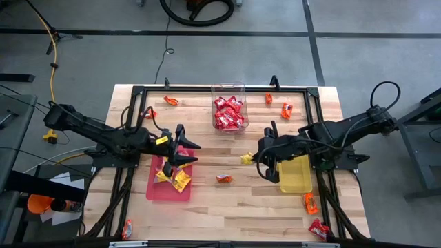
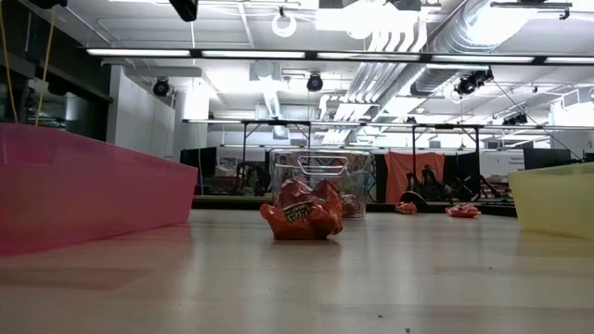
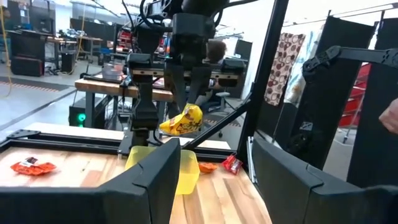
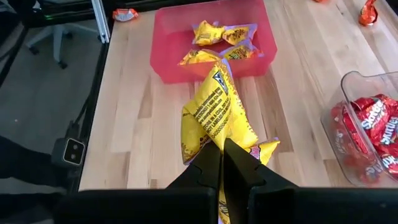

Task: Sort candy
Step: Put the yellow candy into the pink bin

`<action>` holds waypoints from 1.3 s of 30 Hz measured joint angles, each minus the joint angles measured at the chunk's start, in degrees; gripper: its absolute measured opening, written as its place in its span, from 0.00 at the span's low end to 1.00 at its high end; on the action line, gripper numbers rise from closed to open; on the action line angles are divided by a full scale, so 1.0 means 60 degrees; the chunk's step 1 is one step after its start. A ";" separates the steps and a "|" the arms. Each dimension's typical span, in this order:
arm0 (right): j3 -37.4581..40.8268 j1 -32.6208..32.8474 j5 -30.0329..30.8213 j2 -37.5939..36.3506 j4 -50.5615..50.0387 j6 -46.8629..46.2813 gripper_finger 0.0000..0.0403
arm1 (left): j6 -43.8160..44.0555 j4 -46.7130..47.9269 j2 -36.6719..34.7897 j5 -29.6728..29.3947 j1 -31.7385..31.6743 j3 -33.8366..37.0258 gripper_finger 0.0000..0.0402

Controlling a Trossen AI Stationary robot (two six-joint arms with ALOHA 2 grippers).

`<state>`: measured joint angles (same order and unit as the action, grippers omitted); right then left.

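My right gripper [image 4: 222, 155] hangs over the middle of the table, shut on a yellow candy packet [image 4: 216, 112], between the pink tray [image 1: 157, 191] and the yellow tray [image 1: 296, 180]. Several yellow packets [image 4: 217, 37] lie in the pink tray. My left gripper [image 1: 187, 153] hovers open above that tray's far end with nothing between its fingers. An orange packet [image 1: 224, 178] lies on the table between the trays. Red packets [image 1: 228, 114] fill the clear tub [image 1: 229, 88] at the far middle. My right gripper pinches the yellow packet by one end [image 4: 214, 142] between its two shut fingers. The fingers slant down toward the table's left side. The packet [image 3: 183, 121] sticks out past the fingertips, crumpled, and is lifted clear of the table.
Loose packets lie at the far edge [image 1: 171, 101] [image 1: 286, 110], at the near right [image 1: 311, 203] [image 1: 318, 229] and the near left corner [image 1: 127, 229]. A black frame [image 1: 207, 89] runs around the table. The yellow tray lies under the right arm.
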<state>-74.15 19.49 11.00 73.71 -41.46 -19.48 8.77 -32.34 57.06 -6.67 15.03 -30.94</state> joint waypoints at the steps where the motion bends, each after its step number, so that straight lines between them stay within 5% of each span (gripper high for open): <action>1: 0.0007 0.0000 0.0008 -0.0001 0.0015 0.0002 0.00 | -0.0002 -0.0004 0.0000 -0.0013 0.0000 0.0000 0.46; 9: 0.2477 0.0104 0.0023 -0.1326 0.1649 -0.1332 0.00 | -0.0002 0.0000 0.0000 -0.0035 0.0000 0.0000 0.46; 15: 0.5202 0.0262 -0.0014 -0.2724 0.5808 -0.1932 0.00 | -0.0006 0.0010 0.0000 -0.0808 0.0000 0.0000 0.46; 21: 0.6852 0.0087 0.0376 -0.2019 1.0386 -0.1108 0.00 | -0.0006 -0.0106 0.0000 -0.3170 0.0000 0.0000 0.46; 26: 0.6376 -0.0462 0.0473 0.0025 1.1901 -0.0376 0.00 | -0.0002 -0.0113 0.0000 -0.4023 0.0000 0.0000 0.46; 39: 0.2598 -0.1355 -0.1913 0.4615 1.2511 0.1574 0.00 | 0.0776 -0.0185 -0.0218 -0.3721 0.0025 0.0000 0.46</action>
<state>-58.56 11.35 -0.48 101.40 33.61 -10.03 13.42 -33.45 55.75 -28.99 15.18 -30.94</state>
